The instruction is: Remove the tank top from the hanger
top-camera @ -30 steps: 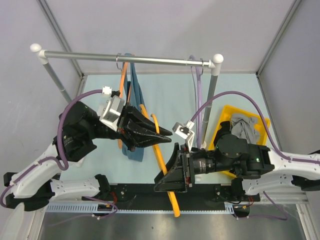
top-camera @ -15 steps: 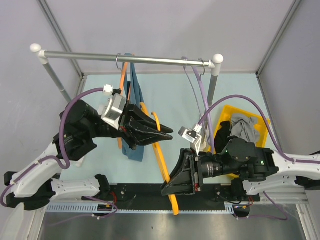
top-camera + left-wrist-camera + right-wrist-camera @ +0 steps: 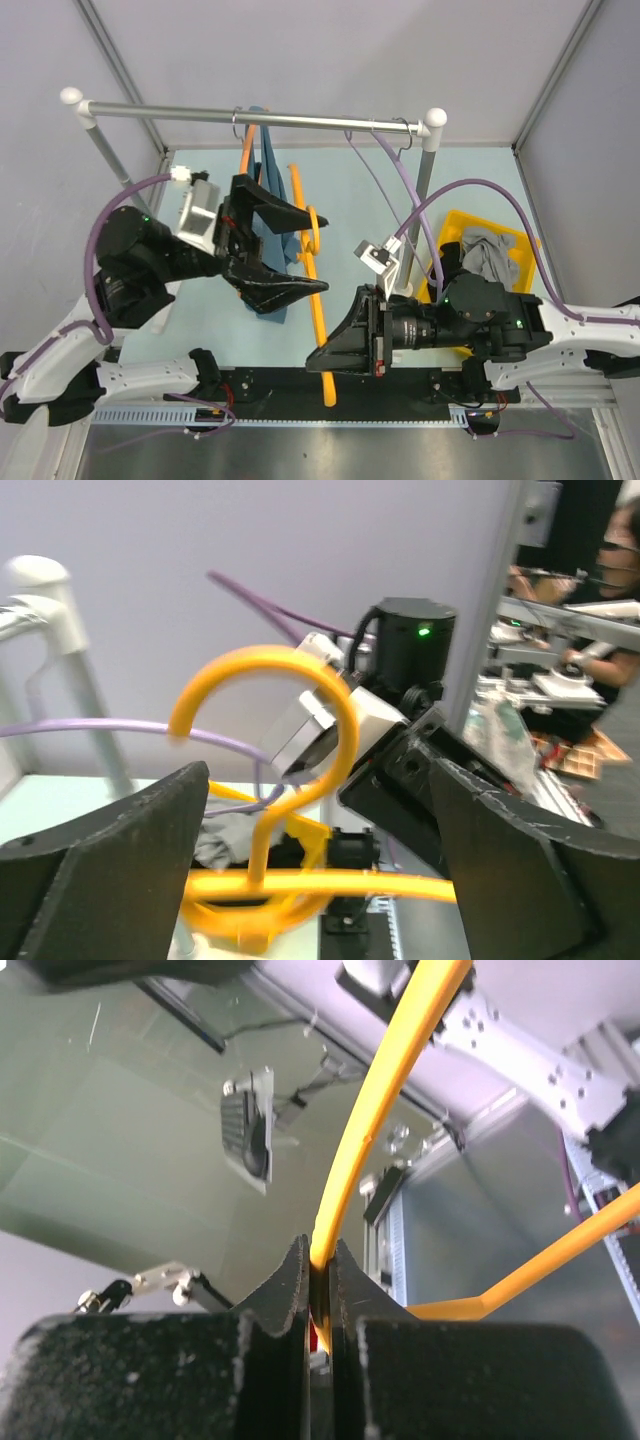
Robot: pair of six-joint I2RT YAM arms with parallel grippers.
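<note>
A bare orange hanger [image 3: 318, 320] stands on end between the two arms, its hook [image 3: 312, 228] at the top. My right gripper [image 3: 314, 362] is shut on its lower arm; the right wrist view shows the orange rod [image 3: 385, 1100] pinched between the jaws of that gripper [image 3: 320, 1260]. My left gripper [image 3: 316, 250] is open, with its fingers wide on either side of the hook and not touching it. In the left wrist view the hook [image 3: 270, 670] and bar [image 3: 320, 885] lie between those fingers. The blue tank top [image 3: 268, 170] hangs from a second orange hanger [image 3: 246, 150] on the rail, partly hidden behind the left gripper.
A metal rail [image 3: 300, 120] on white posts spans the back; its right post [image 3: 424, 190] stands close to the right arm. A purple hanger [image 3: 385, 165] hangs from the rail. A yellow bin [image 3: 455, 228] at the right holds grey clothing [image 3: 490, 255].
My left gripper has opened and let go of the bare hanger. My right gripper has closed on the hanger's lower arm. The hanger has shifted slightly left.
</note>
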